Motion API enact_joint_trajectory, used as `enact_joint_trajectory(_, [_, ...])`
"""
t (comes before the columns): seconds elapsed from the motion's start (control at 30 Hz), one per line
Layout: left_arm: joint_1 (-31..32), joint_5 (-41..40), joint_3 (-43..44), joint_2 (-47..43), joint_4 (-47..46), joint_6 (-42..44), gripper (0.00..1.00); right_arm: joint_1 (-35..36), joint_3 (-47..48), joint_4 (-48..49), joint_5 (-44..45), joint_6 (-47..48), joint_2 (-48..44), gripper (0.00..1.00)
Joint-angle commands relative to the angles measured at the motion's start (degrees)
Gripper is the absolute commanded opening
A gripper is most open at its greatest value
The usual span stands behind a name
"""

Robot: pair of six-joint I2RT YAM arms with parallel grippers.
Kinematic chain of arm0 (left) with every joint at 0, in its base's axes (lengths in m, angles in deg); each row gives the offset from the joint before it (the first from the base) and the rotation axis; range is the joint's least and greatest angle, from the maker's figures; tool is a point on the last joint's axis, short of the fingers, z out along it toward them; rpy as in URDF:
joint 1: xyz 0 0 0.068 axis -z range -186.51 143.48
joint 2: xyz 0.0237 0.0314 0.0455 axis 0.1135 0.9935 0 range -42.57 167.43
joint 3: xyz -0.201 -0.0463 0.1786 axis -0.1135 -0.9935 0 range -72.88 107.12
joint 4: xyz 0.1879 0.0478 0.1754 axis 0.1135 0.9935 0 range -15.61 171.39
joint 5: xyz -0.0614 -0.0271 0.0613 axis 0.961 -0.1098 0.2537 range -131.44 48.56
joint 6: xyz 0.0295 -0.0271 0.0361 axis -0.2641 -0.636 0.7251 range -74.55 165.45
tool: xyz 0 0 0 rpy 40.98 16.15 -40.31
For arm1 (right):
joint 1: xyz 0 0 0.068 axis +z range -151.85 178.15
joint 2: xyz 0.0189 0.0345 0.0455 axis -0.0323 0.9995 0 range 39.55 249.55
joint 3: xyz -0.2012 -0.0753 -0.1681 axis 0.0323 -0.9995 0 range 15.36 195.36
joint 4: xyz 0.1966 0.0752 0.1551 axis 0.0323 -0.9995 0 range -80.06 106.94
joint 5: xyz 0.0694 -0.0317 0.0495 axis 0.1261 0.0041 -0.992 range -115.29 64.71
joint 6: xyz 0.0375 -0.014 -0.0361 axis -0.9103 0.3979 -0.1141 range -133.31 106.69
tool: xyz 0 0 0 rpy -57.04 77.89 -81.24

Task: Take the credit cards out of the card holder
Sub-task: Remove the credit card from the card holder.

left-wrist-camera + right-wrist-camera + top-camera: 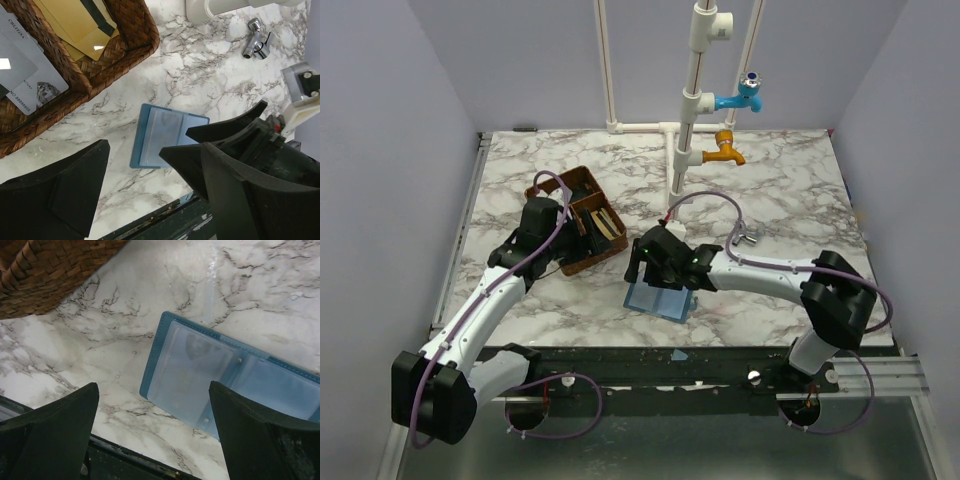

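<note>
The blue card holder (663,303) lies open and flat on the marble near the front edge, its clear sleeves (195,367) facing up; I cannot tell whether any card is inside. My right gripper (645,268) hovers just above its left end, open, fingers (65,425) empty and straddling the holder's corner (160,137). My left gripper (582,228) is open and empty beside the brown basket. A grey credit card (30,75) and gold cards (82,25) lie in the basket's compartments.
The brown woven divided basket (552,190) stands at centre left, its corner (45,270) close to the holder. White pipe with a blue tap (750,95) and an orange tap (725,152) rises at the back. A small metal fitting (255,45) lies on the marble.
</note>
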Motion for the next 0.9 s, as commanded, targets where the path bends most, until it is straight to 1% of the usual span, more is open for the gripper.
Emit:
enact_joint_trajectory(0.0, [-0.61,1.44,0.20,-0.29,1.08,1.80,0.76,1.38,3.99,-4.55,2.41,1.38,4.45,0.93])
enact_joint_trajectory(0.1, [-0.62,1.34,0.10,-0.27,0.94,1.89,0.76,1.44,4.85,-6.77,4.11,1.43,5.66,0.88])
enact_joint_trajectory(0.17, [-0.63,1.42,0.09,-0.20,0.98,1.98,0.76,1.48,5.34,-8.26,4.83,1.35,6.19,0.83])
enact_joint_trajectory(0.27, [-0.64,1.59,0.07,0.11,0.83,2.06,0.76,2.03,5.72,-10.55,6.53,0.63,6.72,0.80])
enact_joint_trajectory(0.43, [-0.70,2.08,-0.30,0.52,0.28,1.74,0.76,2.98,6.59,-11.50,7.17,0.77,8.39,0.76])
enact_joint_trajectory(0.63, [-0.67,1.94,-0.51,0.55,0.41,1.67,0.76,4.01,9.73,-14.38,8.66,0.52,11.80,0.76])
enact_joint_trajectory(0.8, [-0.67,1.49,-1.76,0.94,-0.12,0.91,0.76,4.30,9.95,-15.31,9.75,0.60,13.34,0.70])
enact_joint_trajectory(0.87, [-0.62,1.60,-2.54,1.05,-0.56,0.51,0.76,4.29,10.36,-16.10,10.14,0.74,14.16,0.69])
